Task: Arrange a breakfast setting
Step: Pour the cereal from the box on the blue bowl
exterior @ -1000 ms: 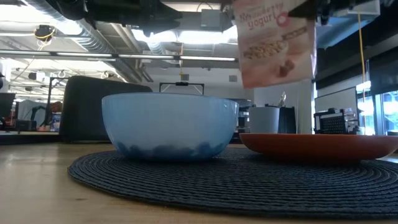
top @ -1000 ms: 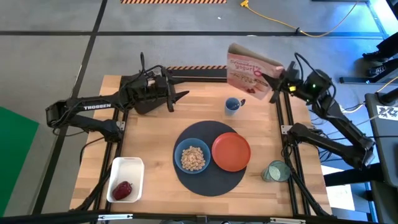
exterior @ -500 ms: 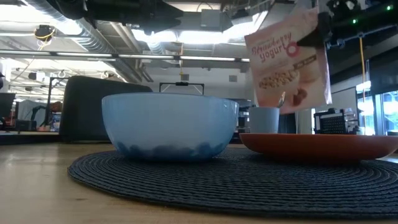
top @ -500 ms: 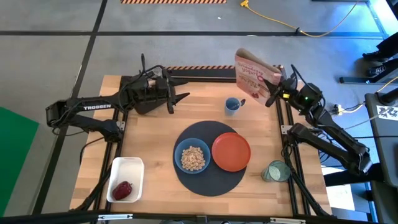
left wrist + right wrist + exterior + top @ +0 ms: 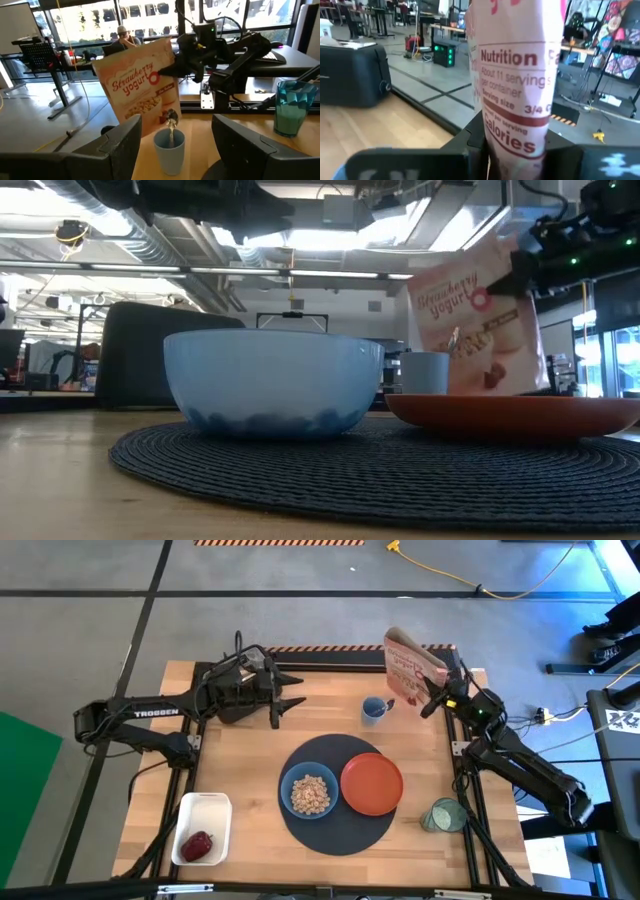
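Note:
A pink-and-white cereal bag marked "Strawberry yogurt" stands nearly upright at the table's far right, and my right gripper is shut on it. It also shows in the low view and the left wrist view. A light-blue bowl with cereal and an orange-red plate sit on the round navy placemat. A blue cup holds a metal spoon. The green-tinted glass stands at the right. My left gripper is open and empty at the far left. My right gripper pinches the bag between its two fingers at its narrow side panel, in the bag's upper half. The fingers come roughly level from the table's right side. The bag is upright, slightly tilted. The plate hides its bottom in the low view.
A white tray with a red fruit sits at the near left corner. A dark box stands at the far side. Bare wood lies between tray and placemat. A person sits in the room beyond the table.
My right gripper has gone down and toward the table's far right corner with the cereal bag. The bag has turned from a slant to nearly upright and now sits low behind the plate in the low view.

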`<state>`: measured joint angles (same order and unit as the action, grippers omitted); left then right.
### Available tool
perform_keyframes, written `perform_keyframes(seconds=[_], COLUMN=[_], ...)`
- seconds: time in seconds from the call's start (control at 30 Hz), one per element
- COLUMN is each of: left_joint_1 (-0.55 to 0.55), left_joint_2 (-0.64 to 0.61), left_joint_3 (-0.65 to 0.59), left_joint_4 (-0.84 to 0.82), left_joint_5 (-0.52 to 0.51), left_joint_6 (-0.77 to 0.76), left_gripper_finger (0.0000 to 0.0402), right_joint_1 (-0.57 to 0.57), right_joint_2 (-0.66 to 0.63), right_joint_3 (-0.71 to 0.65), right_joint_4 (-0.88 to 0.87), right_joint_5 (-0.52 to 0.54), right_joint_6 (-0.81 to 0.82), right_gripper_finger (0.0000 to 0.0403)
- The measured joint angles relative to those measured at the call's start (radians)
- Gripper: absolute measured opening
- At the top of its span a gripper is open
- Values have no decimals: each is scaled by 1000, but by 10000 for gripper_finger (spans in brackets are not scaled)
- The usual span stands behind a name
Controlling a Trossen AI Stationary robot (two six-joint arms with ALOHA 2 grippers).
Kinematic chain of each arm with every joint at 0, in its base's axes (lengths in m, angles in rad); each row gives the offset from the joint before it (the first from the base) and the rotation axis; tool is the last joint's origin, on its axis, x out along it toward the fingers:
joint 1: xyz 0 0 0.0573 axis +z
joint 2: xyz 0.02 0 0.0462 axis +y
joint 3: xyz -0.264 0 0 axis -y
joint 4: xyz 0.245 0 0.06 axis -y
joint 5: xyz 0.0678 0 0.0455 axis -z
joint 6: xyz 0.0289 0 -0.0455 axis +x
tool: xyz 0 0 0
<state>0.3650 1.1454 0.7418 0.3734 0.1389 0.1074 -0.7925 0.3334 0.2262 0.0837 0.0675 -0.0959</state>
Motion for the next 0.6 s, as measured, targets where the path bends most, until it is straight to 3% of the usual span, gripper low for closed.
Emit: perform_keyframes(seconds=[0.6], left_joint_1=[-8], left_joint_2=[0], left_joint_3=[0], left_joint_4=[-1], left_joint_5=[-8], left_joint_6=[1], left_gripper_finger=[237], right_joint_1=[0], right_joint_2=[-83], right_joint_3=[-77], right_joint_4=[-115], right_joint_5=[124], right_joint_6=[28], right_gripper_finger=[57])
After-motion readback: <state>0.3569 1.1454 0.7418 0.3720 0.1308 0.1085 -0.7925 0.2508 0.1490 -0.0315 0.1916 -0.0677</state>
